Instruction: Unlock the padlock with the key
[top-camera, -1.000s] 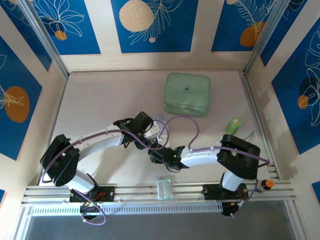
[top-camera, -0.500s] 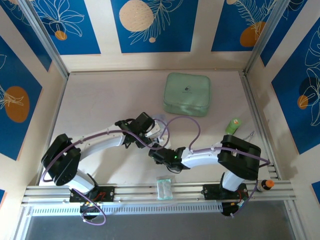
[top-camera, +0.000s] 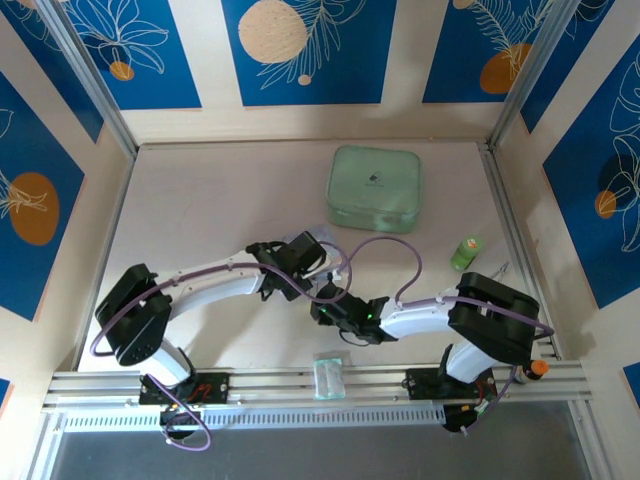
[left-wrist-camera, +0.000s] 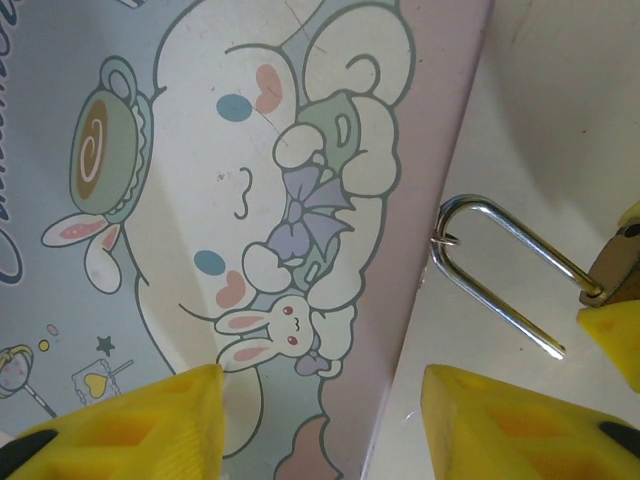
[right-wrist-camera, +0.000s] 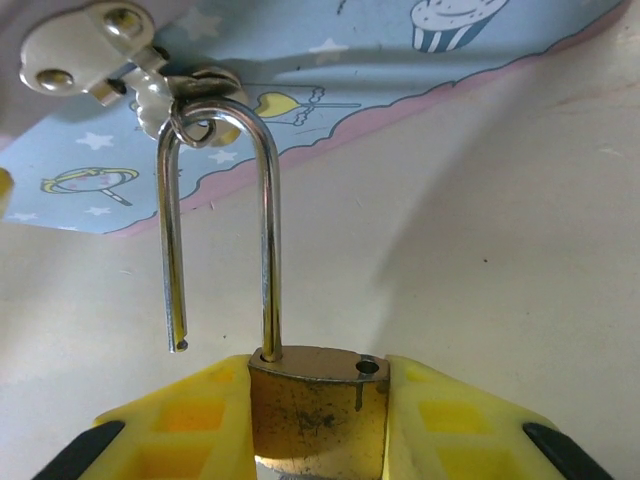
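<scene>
Padlock (right-wrist-camera: 318, 410) lower end cut off by frame edge, keyhole unseen. Key (right-wrist-camera: 80, 45) unseen. Latch ring is looped over top of shackle (right-wrist-camera: 268, 230), latch fixed to blue cartoon tin (left-wrist-camera: 200, 150). One shackle leg free of body. Right fingers (right-wrist-camera: 190, 425) clamped on brass body, by tin edge over counter (right-wrist-camera: 480, 250). Left fingers (left-wrist-camera: 150, 425) apart, nothing between, over tin. Tin contents unseen. Green case (top-camera: 375, 188) closed, contents unseen.
</scene>
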